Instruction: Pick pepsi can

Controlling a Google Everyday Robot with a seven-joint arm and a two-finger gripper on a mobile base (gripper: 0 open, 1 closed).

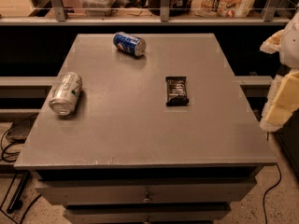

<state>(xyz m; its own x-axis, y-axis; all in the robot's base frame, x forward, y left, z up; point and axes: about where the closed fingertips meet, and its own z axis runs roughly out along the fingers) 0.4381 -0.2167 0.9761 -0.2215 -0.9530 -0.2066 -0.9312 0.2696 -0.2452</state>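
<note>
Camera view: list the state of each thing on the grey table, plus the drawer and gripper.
pepsi can: lying on its side, far end of the table, not held.
silver-white can: lying on its side by the left edge.
black snack bar: lying flat, right of centre.
top drawer: shut.
gripper: at the right edge of view, beside the table, away from both cans.

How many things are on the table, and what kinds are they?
Cans: 2, the pepsi can and the silver-white can, both lying on their sides
Snack bars: 1, the dark-wrapped bar
Total: 3
The tool is at the view's right edge, away from all three, and is not counted.
</note>
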